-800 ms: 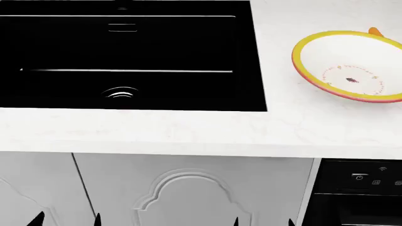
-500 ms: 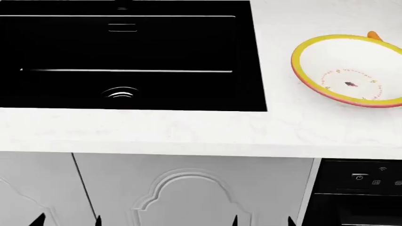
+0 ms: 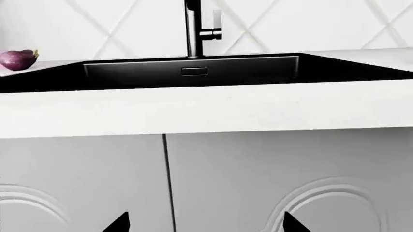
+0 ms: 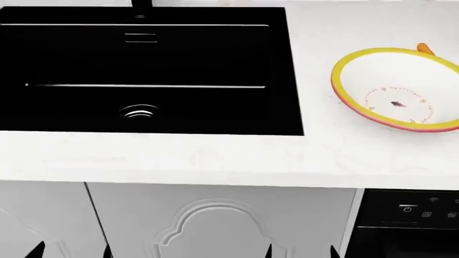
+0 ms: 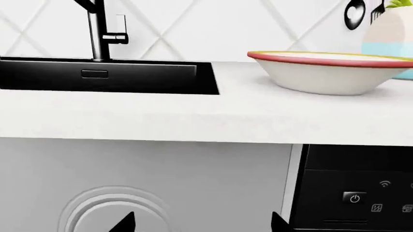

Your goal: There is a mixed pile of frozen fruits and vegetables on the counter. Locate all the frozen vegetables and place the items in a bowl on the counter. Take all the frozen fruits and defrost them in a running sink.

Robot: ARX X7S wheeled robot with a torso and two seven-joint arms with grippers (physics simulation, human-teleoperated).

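Observation:
The black sink (image 4: pixel 143 70) is set in the white counter (image 4: pixel 215 156), with its black faucet (image 3: pixel 193 29) behind it. The white bowl (image 4: pixel 398 88) with a yellow rim sits on the counter to the right of the sink and is empty. A small orange piece (image 4: pixel 426 49) peeks out behind the bowl. The purple eggplant (image 3: pixel 18 59) lies on the counter at the far side of the sink in the left wrist view. My left gripper (image 4: pixel 70 251) and right gripper (image 4: pixel 301 251) are both open and empty, low in front of the cabinet doors. The fruits are out of view.
A white-and-blue plant pot (image 5: pixel 390 38) stands behind the bowl. A black appliance with a power button (image 4: pixel 407 209) sits under the counter at the right. White cabinet doors (image 4: pixel 208 226) are right in front of both grippers.
The head view has shifted so the counter, sink and bowl sit slightly lower in the frame. The grippers stay low at the frame's bottom edge.

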